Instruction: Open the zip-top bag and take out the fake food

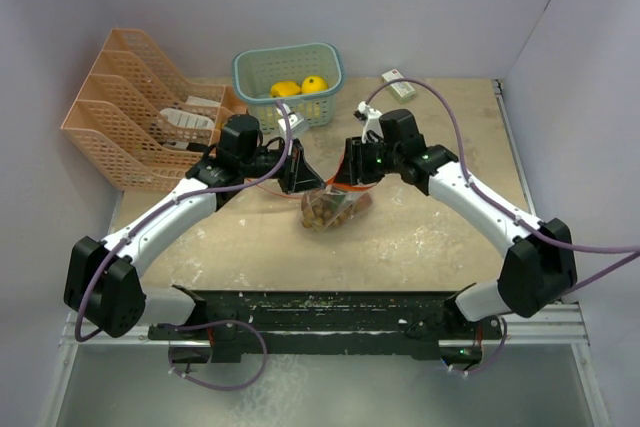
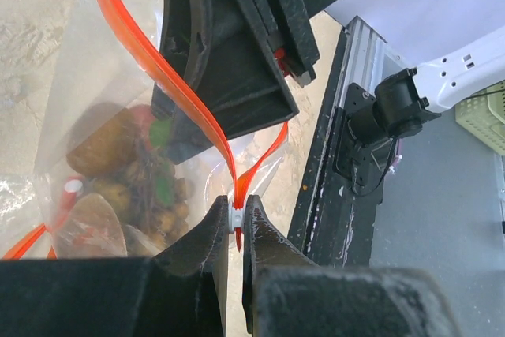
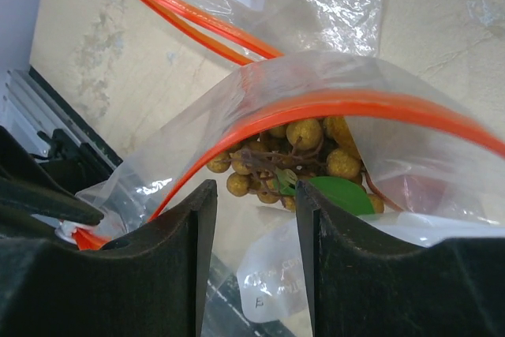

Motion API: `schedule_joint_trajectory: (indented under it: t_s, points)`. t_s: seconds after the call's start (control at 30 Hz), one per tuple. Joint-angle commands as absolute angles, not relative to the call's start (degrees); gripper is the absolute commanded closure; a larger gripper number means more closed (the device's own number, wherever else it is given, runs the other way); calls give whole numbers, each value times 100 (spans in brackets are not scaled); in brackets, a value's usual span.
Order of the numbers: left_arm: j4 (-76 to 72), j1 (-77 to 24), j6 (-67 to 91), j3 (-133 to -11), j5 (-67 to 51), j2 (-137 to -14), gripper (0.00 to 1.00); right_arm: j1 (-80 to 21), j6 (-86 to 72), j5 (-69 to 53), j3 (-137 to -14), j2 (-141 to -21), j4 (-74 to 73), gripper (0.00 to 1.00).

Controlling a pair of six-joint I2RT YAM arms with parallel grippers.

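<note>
Brown cluster [image 3: 304, 144] of small balls, with stem and a green leaf [image 3: 339, 195], sits inside the clear zip-top bag [image 1: 330, 209]. The bag is at mid-table [image 1: 430, 237], between the two arms. Its orange zip strip [image 3: 355, 104] arches apart at the mouth. Left pincer [image 2: 235, 222] clenched on the white slider [image 2: 234, 216] at the zip's end. Right pincer [image 3: 256, 195] parted, bag film showing in the gap, nothing clamped. Two yellow fruit pieces [image 1: 300, 86] lie in the teal basket [image 1: 245, 82] at the far edge, well apart from the bag.
</note>
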State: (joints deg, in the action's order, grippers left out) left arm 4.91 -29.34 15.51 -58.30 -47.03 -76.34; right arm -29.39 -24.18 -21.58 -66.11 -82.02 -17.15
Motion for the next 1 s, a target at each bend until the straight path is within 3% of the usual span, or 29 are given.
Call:
schedule_joint_trajectory:
  t_s: [0.0, 0.2, 0.3, 0.7, 0.97]
  points:
    - [414, -2936, 1573, -5996, -4611, -7528, 92, -3107, -2138, -1898, -6956, -8301, -1479, 52]
    - [469, -2936, 1539, -5958, -4571, -7481, 92, -3254, -2036, -1778, -6957, -8533, -1431, 47]
    - [490, -2936, 1517, -5957, -4554, -7477, 91, -3289, -2013, -1737, -6930, -8632, -1423, 50]
    - [536, -2936, 1520, -5926, -4544, -7474, 91, -3301, -2005, -1187, -7012, -8462, -1415, 100]
    - [571, -2931, 1516, -5930, -4527, -7510, 91, -3301, -2024, -1089, -7074, -8314, -1417, 100]
